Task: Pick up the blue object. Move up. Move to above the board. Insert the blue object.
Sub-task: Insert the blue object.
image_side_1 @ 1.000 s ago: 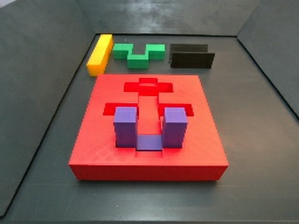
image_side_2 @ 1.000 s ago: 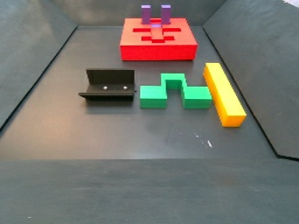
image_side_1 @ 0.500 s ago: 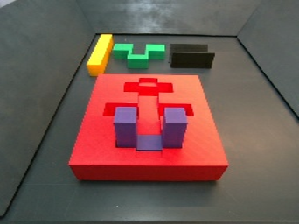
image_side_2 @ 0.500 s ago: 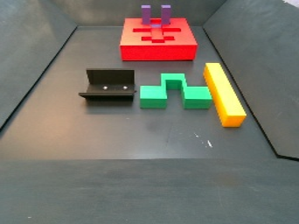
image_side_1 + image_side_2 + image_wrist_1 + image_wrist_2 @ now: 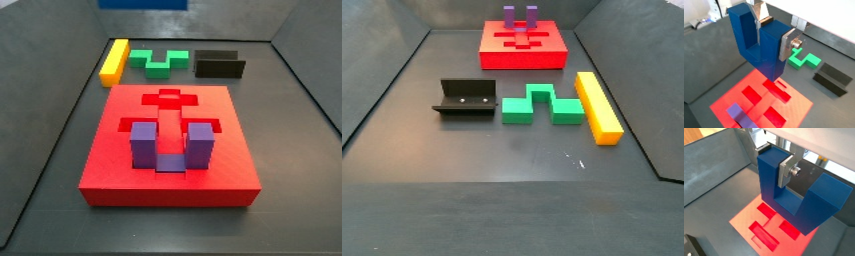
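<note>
My gripper is shut on one prong of the dark blue U-shaped object, with a silver finger flat against the prong's outer face. Both wrist views show it held high, base down, over the red board. The gripper, the blue object and the board's empty recesses show there too. In a side view only a strip of the blue object shows at the top edge, above the board. The board also shows in a side view, where the gripper is out of view.
A purple U-shaped block stands in the board's recess at one end. Beyond the board's other end lie a yellow bar, a green block and the dark fixture. Grey walls enclose the floor.
A strip of the blue object has come into view at the top edge of a side view; earlier it was out of view. Everything on the floor is unmoved.
</note>
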